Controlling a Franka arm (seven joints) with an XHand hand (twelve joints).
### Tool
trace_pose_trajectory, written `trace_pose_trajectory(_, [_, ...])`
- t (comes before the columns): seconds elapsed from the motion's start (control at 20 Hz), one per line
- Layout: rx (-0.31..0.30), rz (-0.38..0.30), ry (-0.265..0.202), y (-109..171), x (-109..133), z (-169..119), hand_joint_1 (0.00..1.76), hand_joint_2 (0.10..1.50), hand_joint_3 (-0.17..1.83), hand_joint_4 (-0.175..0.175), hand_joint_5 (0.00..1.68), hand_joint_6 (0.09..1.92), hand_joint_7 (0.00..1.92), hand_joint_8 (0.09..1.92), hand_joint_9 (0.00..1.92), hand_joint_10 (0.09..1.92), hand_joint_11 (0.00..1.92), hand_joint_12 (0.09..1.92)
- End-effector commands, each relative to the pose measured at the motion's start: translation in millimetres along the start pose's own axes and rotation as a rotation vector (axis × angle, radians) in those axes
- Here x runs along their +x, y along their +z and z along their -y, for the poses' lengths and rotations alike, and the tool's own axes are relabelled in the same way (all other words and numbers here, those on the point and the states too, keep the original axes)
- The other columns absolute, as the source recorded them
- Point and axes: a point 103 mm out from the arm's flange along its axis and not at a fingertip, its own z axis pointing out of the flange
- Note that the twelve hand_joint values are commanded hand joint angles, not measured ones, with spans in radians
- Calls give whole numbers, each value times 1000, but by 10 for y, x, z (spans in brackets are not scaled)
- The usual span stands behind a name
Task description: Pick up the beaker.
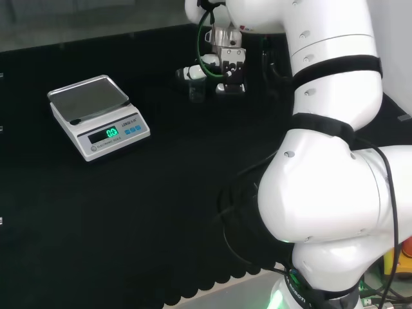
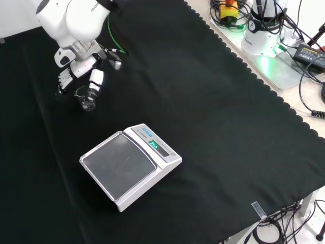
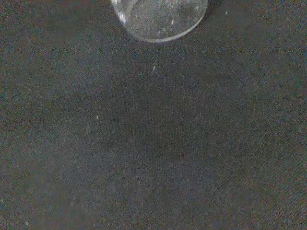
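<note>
The counter [image 2: 213, 127], draped in black cloth, is carrying a white scale [image 2: 131, 165] near the front view's centre. At about eleven o'clock from the scale in that view, the hand [image 2: 84, 71] is hovering at the beaker [image 2: 87, 98], its fingers hanging down on either side of the rim, spread and not yet closing; whether they are touching the glass is unclear. The beaker is standing upright on the cloth and looks empty. It is probably light, rigid, slick and breakable, so the hand is best wrapping its wall below the rim.
</note>
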Motion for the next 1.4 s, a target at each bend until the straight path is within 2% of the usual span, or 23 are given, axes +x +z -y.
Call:
trace_pose_trajectory(0.05, [33,25,7,130,-5,38,33,886,260,-79,246,87,65,798,17,811,0,1515])
trace_pose_trajectory(0.3, [33,18,16,172,-21,38,31,886,259,-79,245,87,68,801,16,813,0,1514])
trace_pose_trajectory(0.45, [-34,35,39,160,-31,35,82,898,260,-82,263,87,112,823,58,833,6,1523])
trace_pose_trajectory(0.65, [-132,68,56,140,-17,67,285,932,246,-90,361,87,293,854,314,836,169,1484])
trace_pose_trajectory(0.9, [-200,118,75,131,18,79,465,958,231,-85,512,105,496,827,562,757,385,1405])
trace_pose_trajectory(1.0, [-219,137,82,126,28,80,520,964,230,-75,585,218,577,799,654,704,459,1379])
trace_pose_trajectory(1.1, [-240,161,85,110,41,85,563,965,235,-66,612,409,640,777,725,663,511,1358])
trace_pose_trajectory(1.2, [-280,189,85,38,61,118,612,960,244,-54,667,561,709,766,792,641,571,1330])
trace_pose_trajectory(1.4, [-384,236,79,-210,98,266,703,929,283,-25,852,654,899,715,992,564,678,1283])
